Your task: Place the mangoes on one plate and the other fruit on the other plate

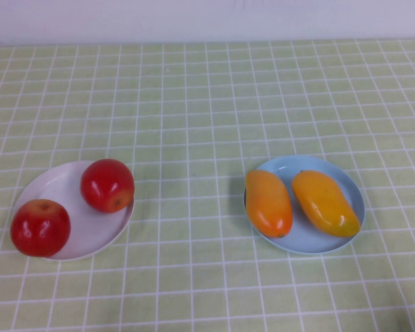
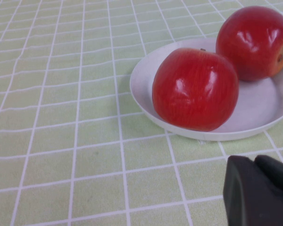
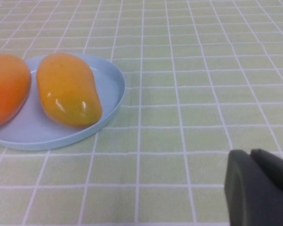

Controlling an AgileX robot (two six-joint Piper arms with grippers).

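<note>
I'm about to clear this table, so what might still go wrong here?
The front apple sits at the white plate's rim, overhanging it, so a nudge might roll it off. Both mangoes lie safely in the blue plate. The left end effector and right end effector are shut, empty, pulled back.

— What is the surface covered with?

— The table [image 1: 207, 104] is covered by a light green cloth crossed with white grid lines.

— What is laid directly on it?

— Two plates are set on it, well apart. The white plate [image 1: 90, 232] is placed toward the left, the light blue plate [image 1: 308, 238] toward the right.

— Is either plate tilted?

— Both are seen lying flat on the cloth.
</note>
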